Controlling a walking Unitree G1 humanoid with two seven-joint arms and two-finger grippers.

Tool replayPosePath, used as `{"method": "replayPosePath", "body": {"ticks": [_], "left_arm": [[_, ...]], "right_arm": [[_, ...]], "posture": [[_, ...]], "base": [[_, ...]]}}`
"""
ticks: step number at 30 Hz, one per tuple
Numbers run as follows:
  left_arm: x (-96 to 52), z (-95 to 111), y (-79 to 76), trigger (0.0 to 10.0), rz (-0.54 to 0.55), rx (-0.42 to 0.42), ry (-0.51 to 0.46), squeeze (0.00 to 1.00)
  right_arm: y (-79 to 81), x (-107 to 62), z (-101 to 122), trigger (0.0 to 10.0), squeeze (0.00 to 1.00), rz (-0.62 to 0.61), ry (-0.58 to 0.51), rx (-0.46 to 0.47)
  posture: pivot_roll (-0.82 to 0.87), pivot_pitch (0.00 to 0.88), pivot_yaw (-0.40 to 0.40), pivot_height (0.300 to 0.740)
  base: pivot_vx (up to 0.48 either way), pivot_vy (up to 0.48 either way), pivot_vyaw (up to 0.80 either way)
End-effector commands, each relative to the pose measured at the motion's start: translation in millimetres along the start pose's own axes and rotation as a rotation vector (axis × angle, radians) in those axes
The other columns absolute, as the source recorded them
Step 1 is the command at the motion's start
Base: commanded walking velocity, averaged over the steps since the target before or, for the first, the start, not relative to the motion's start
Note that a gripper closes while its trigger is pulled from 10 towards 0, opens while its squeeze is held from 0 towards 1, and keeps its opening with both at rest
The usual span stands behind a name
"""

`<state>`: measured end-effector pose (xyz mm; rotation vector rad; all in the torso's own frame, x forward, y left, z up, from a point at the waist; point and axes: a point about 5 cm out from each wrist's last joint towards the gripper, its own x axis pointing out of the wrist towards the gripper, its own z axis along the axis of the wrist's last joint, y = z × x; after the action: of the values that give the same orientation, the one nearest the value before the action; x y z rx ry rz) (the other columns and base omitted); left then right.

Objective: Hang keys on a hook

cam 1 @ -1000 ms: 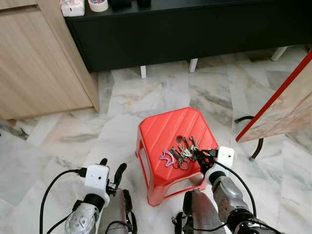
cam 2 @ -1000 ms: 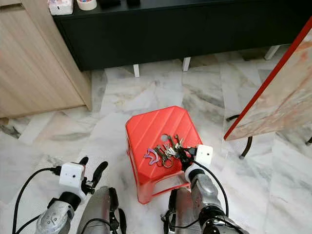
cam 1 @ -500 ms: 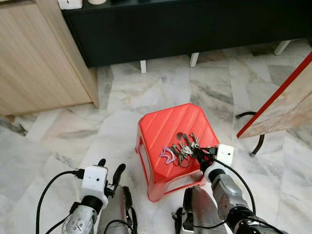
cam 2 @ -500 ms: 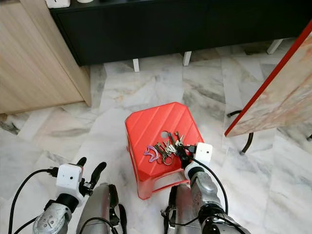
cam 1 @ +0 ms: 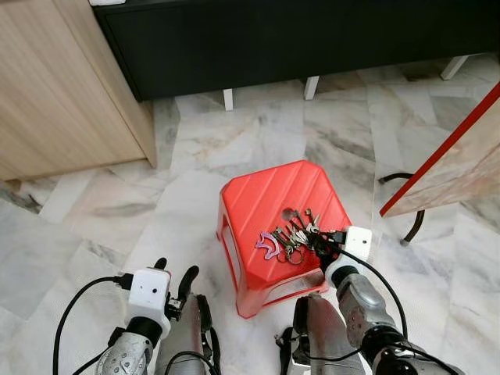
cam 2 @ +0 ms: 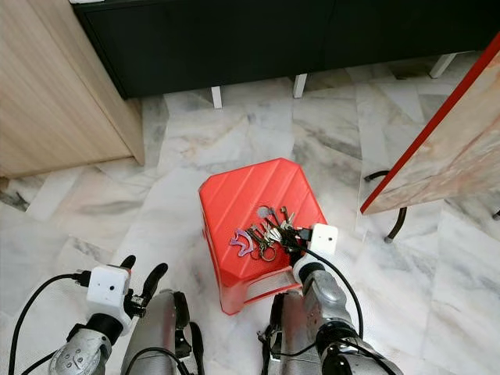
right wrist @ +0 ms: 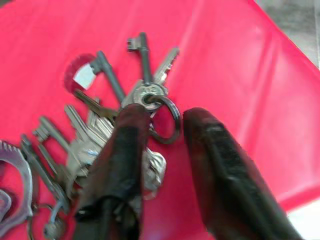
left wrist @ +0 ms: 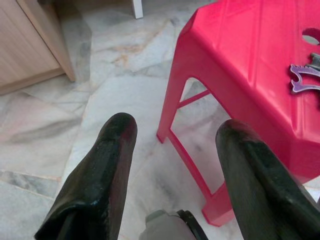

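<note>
Right wrist view: right gripper (right wrist: 165,125) fingers straddle keys (right wrist: 100,130) ring on stool (right wrist: 240,75)

Both eye views are bright and evenly lit, with soft daylight and no hard shadows. The marble floor (cam 1: 258,141) reads clearly, its veins sharp across the middle of the frame. The black cabinet (cam 1: 297,39) along the top stays dark and flat, with little detail. Straight lines bow slightly toward the corners.

In the left wrist view the stool (left wrist: 250,65) glows a saturated pink-red, and the near fingers (left wrist: 100,185) are soft and out of focus.

In the right wrist view the keys (right wrist: 135,105) are slightly blurred, with faint glare on the metal.
</note>
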<state>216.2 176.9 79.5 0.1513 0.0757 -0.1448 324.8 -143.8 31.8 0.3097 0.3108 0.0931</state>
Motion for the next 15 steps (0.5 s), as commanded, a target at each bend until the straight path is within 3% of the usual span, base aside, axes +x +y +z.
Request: {"method": "replayPosePath", "body": {"ticks": [1, 15], "left_arm": [[-5.0, -6.2, -0.5, 10.0, -0.002, 0.022, 0.040, 0.00], [-2.2, -7.2, -3.0, 10.0, -0.019, 0.056, 0.045, 0.00]], "right_arm": [[-2.1, -3.4, -8.0, 0.0, 0.00, -0.005, 0.024, 0.006], [2.4, -4.8, -10.4, 0.0, 0.00, 0.025, 0.007, 0.001]], "posture": [[0.12, 0.350, -0.043, 0.613], [0.11, 0.341, -0.047, 0.613]], "base": [[0.000, 0.000, 0.00], [0.000, 0.000, 0.00]]}}
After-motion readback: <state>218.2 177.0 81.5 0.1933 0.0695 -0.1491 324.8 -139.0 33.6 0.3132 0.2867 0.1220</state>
